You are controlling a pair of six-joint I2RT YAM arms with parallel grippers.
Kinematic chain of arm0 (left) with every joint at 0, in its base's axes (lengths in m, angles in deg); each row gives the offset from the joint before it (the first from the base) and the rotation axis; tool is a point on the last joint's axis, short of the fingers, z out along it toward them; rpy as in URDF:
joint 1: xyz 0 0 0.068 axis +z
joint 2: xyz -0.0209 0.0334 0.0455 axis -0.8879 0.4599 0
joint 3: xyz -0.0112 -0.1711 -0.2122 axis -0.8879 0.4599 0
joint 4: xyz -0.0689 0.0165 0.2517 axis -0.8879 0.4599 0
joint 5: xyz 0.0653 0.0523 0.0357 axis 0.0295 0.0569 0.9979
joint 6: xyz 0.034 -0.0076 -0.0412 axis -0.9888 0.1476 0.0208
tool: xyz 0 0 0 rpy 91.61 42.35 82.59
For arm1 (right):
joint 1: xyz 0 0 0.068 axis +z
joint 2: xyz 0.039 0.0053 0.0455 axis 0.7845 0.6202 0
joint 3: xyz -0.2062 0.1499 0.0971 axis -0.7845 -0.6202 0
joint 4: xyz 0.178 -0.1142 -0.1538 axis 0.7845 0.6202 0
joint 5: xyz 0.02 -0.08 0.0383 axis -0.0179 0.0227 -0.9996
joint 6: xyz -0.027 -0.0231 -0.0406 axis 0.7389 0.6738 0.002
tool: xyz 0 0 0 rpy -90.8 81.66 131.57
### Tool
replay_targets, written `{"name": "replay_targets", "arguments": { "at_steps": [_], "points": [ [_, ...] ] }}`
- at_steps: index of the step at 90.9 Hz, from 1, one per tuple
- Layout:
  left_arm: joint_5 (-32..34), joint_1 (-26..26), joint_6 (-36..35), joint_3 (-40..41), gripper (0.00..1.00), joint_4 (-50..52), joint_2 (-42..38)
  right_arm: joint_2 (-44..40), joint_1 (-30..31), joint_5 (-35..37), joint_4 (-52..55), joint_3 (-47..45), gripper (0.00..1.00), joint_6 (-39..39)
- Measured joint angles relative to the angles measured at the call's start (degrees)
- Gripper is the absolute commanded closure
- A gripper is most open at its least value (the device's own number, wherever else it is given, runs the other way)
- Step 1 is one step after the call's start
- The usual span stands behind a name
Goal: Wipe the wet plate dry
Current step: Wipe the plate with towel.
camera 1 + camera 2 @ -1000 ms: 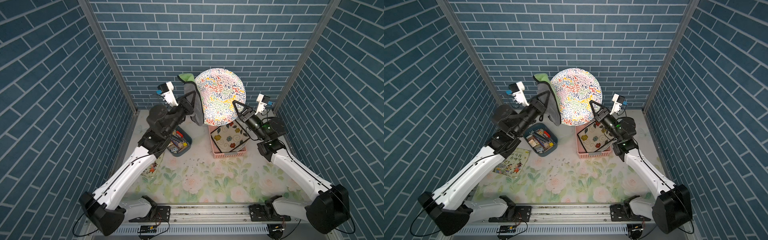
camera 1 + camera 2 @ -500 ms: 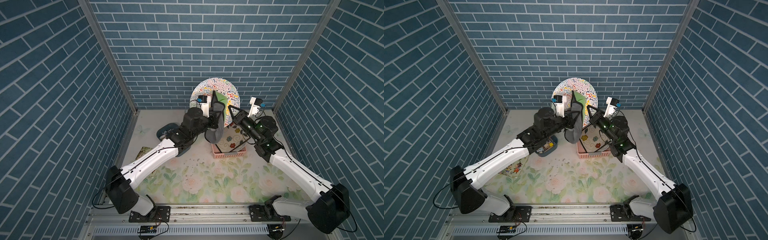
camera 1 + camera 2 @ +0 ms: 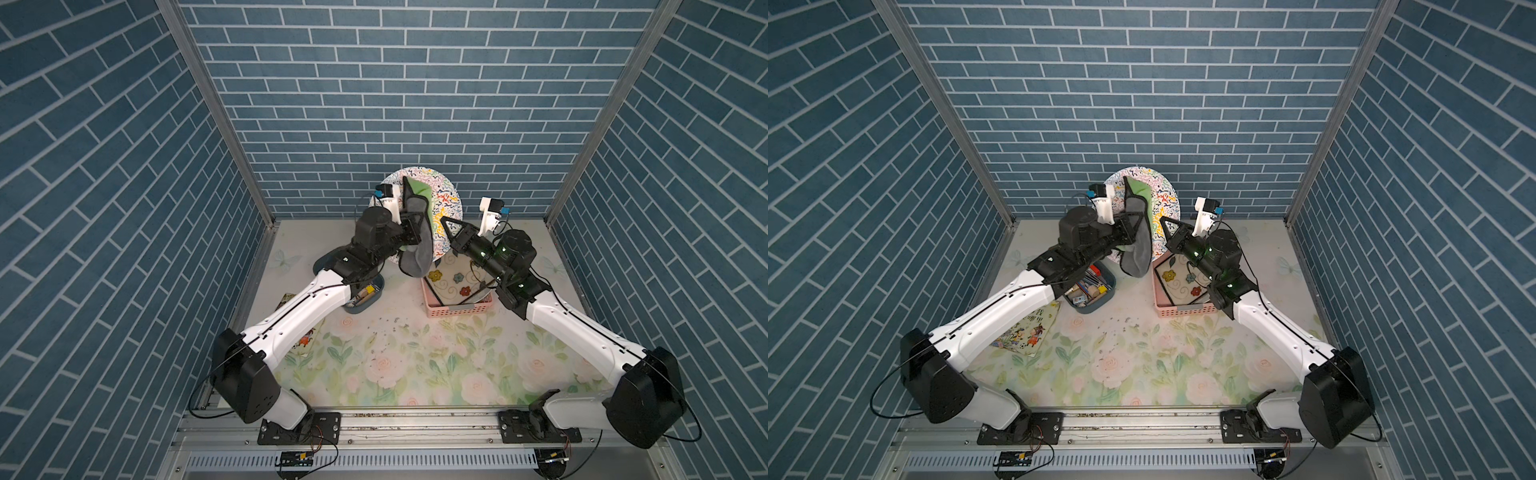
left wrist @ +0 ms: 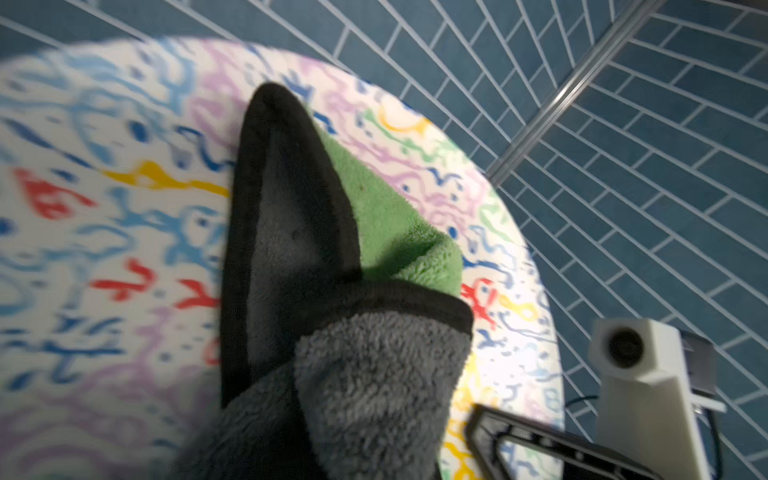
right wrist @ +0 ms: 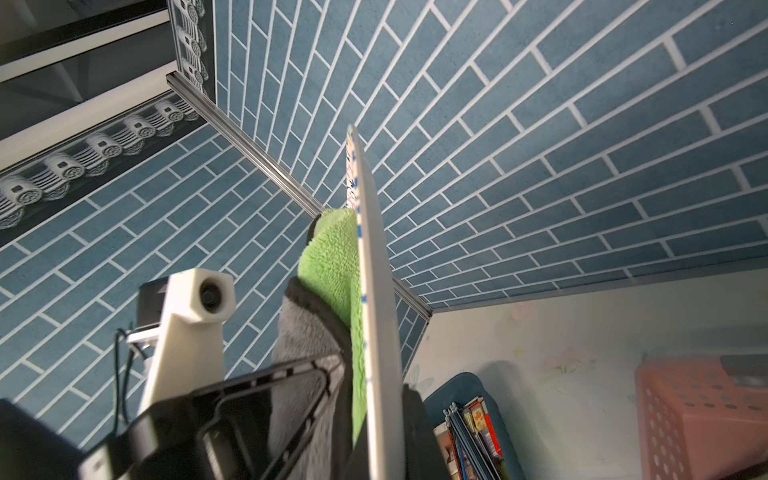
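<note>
Left gripper (image 3: 410, 226), just above the middle of the frame in both top views, is closed tight on a grey-and-green cloth (image 3: 417, 253). We see the cloth folded over, its grey pile and black hem toward the arm and its green side laid flat against the patterned face of the plate (image 3: 448, 198). The cloth's pointed tip reaches near the plate's upper rim, while its grey tail hangs below the gripper. Right gripper (image 3: 447, 227) is likewise closed, pinching the plate's lower right rim between its black triangular fingers. The plate is held up on edge over the far side of the table (image 3: 415, 374), in front of the back brick wall. From the right wrist camera we see the plate (image 5: 374, 291) edge-on, with the green cloth (image 5: 332, 257) touching its face. The left wrist camera shows the plate (image 4: 104, 208) blurred, and we cannot tell whether it is wet. Below the plate, right of centre, a pink basket (image 3: 457, 309) sits on the table with a flowered dish (image 3: 453, 278) leaning in it. Left of centre a blue bin (image 3: 1090, 309) holds small odds and ends, and a picture book (image 3: 1027, 332) lies beside it, partly under the left arm. Dark specks (image 3: 390, 322) lie scattered on the floral table cover between bin and basket.
</note>
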Motion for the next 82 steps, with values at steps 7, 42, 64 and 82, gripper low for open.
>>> {"name": "replay_targets", "arguments": {
  "at_steps": [7, 42, 64, 82],
  "points": [
    [-2.69, 1.62, 1.42, 0.94, 1.0, -0.09, -0.76, -0.07, -0.22, -0.81, 0.61, 0.02, 1.0, 0.0],
    [-0.94, 2.12, -4.79, -17.31, 1.0, 5.16, 5.84, -1.29, 5.18, -2.19, 0.85, -0.11, 1.0, -1.01],
    [1.79, 1.84, -10.84, -18.56, 1.0, 9.88, 5.9, -6.91, 1.88, -3.02, 3.96, -2.97, 1.0, -2.25],
    [3.32, 8.79, -7.98, -6.27, 1.0, 8.76, 0.15, -7.76, 0.66, -2.64, 5.62, -4.33, 1.0, -1.09]
  ]
}}
